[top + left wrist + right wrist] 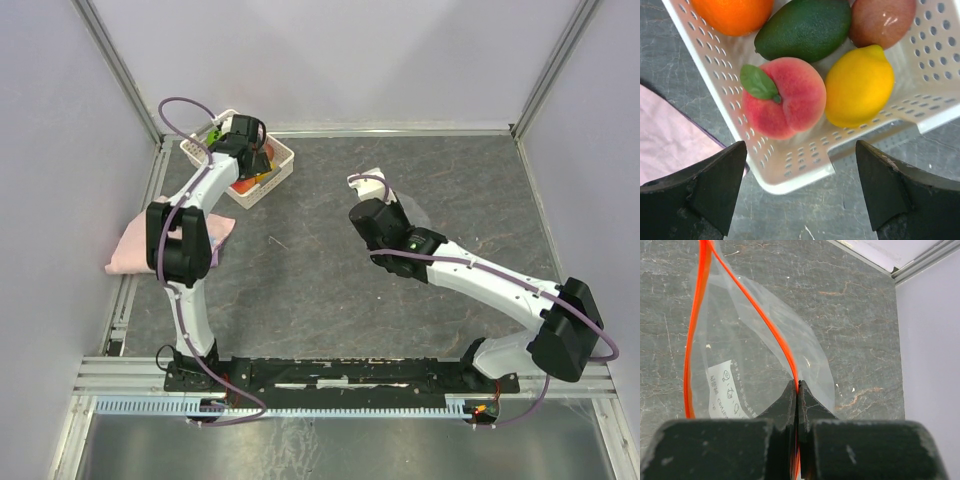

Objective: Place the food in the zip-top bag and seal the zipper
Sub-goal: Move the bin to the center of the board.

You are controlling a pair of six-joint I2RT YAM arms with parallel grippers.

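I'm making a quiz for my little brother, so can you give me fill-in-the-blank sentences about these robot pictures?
The left gripper hangs over the white basket with its jaws ____.
The right gripper is shut on the zipper of the clear ____.
In the basket, the peach lies beside the yellow ____.
The cloth by the basket is coloured ____.
Missing words: open, bag, lemon, pink.
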